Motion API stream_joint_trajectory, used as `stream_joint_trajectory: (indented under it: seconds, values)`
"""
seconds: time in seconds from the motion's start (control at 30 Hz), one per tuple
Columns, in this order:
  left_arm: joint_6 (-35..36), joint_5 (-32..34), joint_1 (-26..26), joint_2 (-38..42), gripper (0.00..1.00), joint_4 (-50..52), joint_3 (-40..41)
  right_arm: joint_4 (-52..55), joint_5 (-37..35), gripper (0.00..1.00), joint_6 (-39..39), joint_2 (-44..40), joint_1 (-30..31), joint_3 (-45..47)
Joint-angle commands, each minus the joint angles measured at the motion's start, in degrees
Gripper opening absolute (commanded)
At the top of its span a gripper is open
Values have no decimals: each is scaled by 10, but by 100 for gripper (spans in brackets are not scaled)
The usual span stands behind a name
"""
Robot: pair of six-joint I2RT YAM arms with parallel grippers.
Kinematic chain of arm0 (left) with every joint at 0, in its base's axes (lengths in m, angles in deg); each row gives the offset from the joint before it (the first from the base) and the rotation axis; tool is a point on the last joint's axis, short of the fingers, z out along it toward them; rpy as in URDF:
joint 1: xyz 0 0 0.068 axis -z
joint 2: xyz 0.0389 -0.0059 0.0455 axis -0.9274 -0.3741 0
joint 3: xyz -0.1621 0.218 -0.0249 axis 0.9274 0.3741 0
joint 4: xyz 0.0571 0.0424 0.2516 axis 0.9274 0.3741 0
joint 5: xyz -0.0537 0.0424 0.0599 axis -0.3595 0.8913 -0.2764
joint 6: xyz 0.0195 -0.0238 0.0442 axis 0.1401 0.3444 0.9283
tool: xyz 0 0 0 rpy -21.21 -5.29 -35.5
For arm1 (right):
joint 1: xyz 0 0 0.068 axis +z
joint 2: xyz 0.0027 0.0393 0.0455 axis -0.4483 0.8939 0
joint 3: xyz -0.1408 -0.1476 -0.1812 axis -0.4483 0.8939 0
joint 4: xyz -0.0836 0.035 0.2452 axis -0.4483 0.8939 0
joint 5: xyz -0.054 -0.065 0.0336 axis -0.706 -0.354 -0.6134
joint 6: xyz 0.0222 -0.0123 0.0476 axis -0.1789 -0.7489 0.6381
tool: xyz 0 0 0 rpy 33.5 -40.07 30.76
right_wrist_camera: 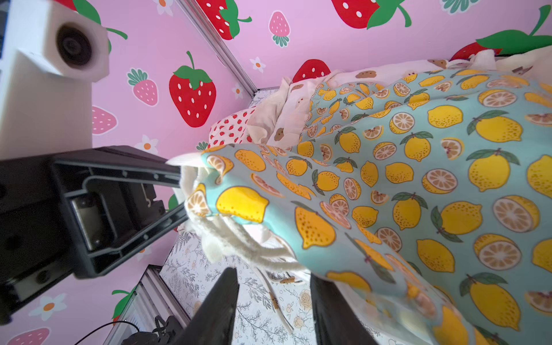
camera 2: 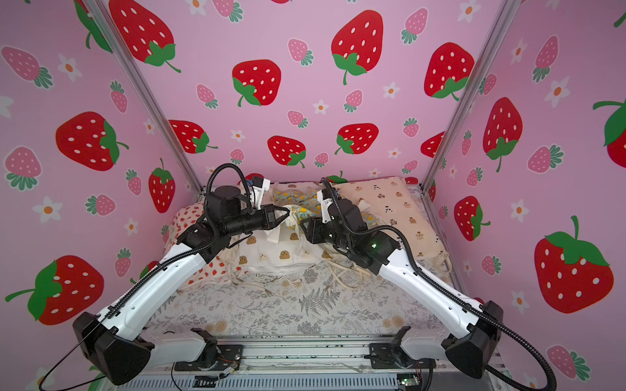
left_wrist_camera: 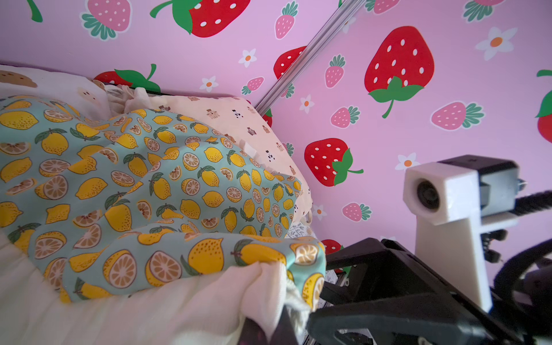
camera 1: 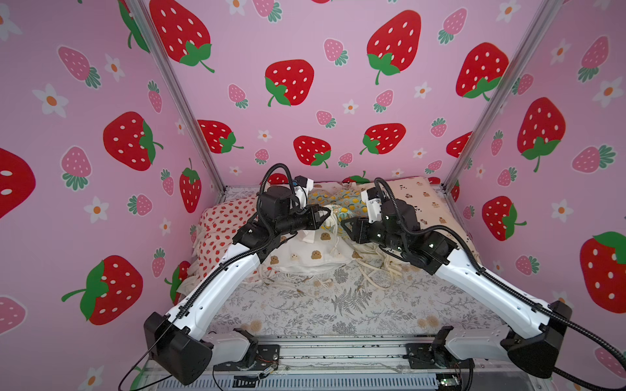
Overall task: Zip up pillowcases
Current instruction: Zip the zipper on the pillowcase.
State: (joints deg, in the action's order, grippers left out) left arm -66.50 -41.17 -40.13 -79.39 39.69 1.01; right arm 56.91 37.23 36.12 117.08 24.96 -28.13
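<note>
Step in hand, prob: prepping teal lemon-print cloth pillowcase w/ cream ruffle (camera 1: 349, 199) for zipping. Sits mid-heap toward the back, betw cream cloth pillowcase w/ red strawberry print (camera 1: 223, 220) and cream cloth pillowcase w/ tiny bears (camera 1: 420, 196), touching white cloth pillowcase w/ brown bear faces (camera 1: 315, 254); all on flat grey fern-print sheet (camera 1: 338, 304)

Pinched at a ruffled corner by L gripper (right_wrist_camera: 182, 191), jaws clenched tight on cream ruffle + lemon cloth, corner raised off the pile

Facing it close: R gripper (right_wrist_camera: 273, 274), jaws parted, sheet visible through the gap. Lemon cloth edge draped against one finger, cream cords dangling just past the tips; nothing clearly clamped

No zip teeth or slider seen in any view; hidden in folds or too small to tell

Next, prob: hold L as anchor, bring R along the open edge, find slider tab, close on it, pull away from L w/ cloth taut. Calls for fine aim; risk of nipping cord or ruffle instead of tab. Zip state of other 3 cases not visible
</note>
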Motion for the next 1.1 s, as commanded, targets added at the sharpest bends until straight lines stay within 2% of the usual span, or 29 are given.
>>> stream_joint_trajectory:
  seconds: [0.0, 0.77, 1.07]
  values:
    - [-5, -10, -3, 1, 0, -13, -27, -18, -8, 43, 27, -9, 3, 2]
    - [-7, -23, -3, 6, 0, -18, -20, -20, -34, 21, 3, 18, 2, -23]
    - [-7, -26, -3, 10, 0, -21, -13, -21, -51, 20, -10, 20, 1, -28]
